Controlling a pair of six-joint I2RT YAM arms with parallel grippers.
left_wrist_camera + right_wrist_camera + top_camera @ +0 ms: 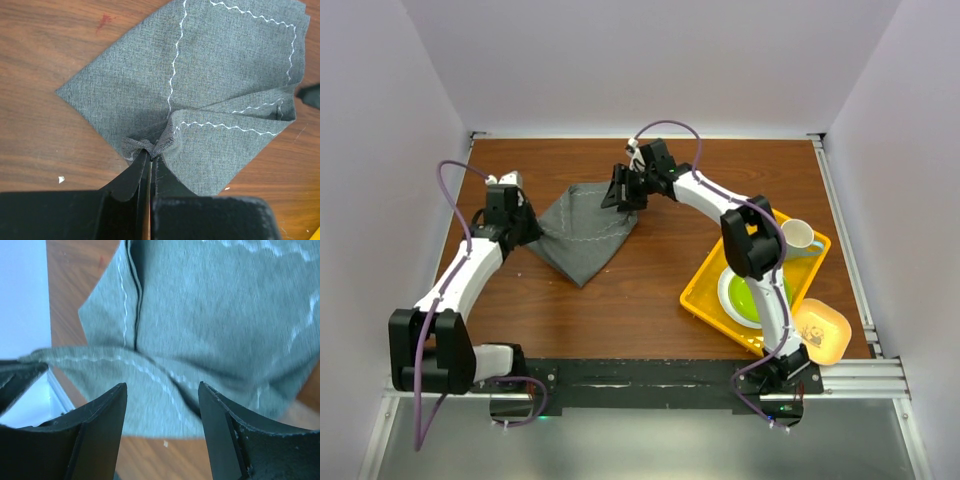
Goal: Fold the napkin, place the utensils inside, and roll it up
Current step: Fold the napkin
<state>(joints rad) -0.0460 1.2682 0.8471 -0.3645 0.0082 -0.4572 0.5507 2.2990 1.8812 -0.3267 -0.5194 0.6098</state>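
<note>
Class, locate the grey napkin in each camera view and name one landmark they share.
Top external: napkin left of centre, on the table.
Left wrist: fills the middle, corner pinched by the left end effector.
Right wrist: fills the frame beyond the open right end effector.
Shared landmark: its pale stitch line.

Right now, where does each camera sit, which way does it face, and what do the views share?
Top external: above and behind the bases, looking down at the table; the left arm and right arm show.
Left wrist: on the left arm, looking along the left gripper, shut on the napkin.
Right wrist: on the right arm, looking past the open right gripper at the napkin.
Shared: all three show the napkin.
</note>
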